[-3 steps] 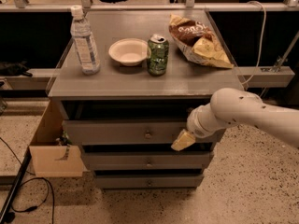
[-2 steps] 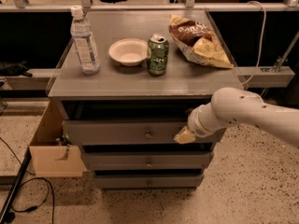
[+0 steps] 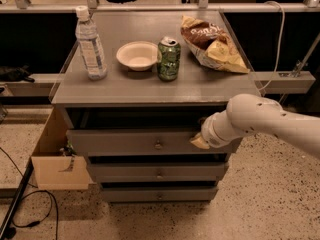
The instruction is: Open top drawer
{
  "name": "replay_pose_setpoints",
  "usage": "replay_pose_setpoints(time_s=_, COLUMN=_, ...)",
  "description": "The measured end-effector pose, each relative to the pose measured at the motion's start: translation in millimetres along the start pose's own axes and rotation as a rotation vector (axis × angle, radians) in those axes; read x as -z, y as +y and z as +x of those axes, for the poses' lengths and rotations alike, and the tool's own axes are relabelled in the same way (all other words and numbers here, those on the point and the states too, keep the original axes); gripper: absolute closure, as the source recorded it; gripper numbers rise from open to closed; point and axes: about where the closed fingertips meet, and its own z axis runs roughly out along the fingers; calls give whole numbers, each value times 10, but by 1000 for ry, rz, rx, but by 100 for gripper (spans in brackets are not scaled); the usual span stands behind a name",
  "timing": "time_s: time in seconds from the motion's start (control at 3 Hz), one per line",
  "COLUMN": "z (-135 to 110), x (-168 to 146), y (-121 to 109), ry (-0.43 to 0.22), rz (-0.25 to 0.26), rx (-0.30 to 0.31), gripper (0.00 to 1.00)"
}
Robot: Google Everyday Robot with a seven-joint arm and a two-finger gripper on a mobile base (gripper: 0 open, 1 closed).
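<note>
Gripper (image 3: 199, 142) sat at right end of top drawer (image 3: 120, 142), against front panel, well right of knob (image 3: 158, 145); clenched or released, could not tell, arm (image 3: 260, 121) blocked view. Drawer directly under tabletop (image 3: 150, 89), dark gap above its front, looked barely out. Probably going for panel edge because knob small. Bottle (image 3: 90, 44), bowl (image 3: 136, 55), can (image 3: 168, 59), chip bag (image 3: 212, 44) stood on top, so jerky pull could shake them

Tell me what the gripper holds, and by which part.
Cannot be told. The gripper sits at the right end of the wide grey wooden top drawer, away from its small round metal knob; any hold is hidden.
</note>
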Motion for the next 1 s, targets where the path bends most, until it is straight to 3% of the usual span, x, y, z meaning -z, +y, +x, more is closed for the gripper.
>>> replay_pose_setpoints(time_s=1.0, z=-56, x=67, y=-59, ry=0, rz=0, rx=0, gripper=100)
